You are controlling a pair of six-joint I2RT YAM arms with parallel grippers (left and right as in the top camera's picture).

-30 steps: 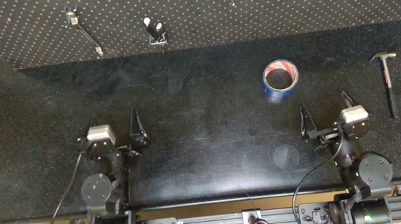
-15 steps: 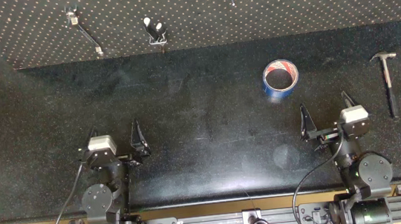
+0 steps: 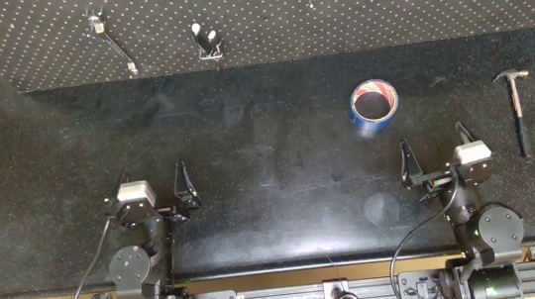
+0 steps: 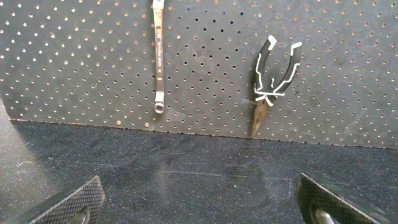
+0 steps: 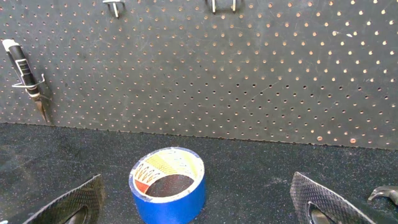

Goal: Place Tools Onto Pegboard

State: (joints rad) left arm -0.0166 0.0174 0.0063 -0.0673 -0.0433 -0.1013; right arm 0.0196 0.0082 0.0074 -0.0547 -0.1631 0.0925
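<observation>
Partly, the right wrist view cuts off the hammer (image 5: 384,194).

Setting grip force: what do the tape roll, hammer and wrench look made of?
Tape roll: probably smooth blue plastic film, judging by its even, slightly shiny wall.
Hammer: pale grey head, likely metal; dark handle, material unclear.
Wrench: bright bare metal, probably steel, by its silvery shine.

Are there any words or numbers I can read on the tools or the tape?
On the blue roll of tape: red and yellow print inside the ring, too blurred to read.
On the silver metal wrench hanging on the black pegboard: any marks are too small to read.
No readable text anywhere else.
</observation>
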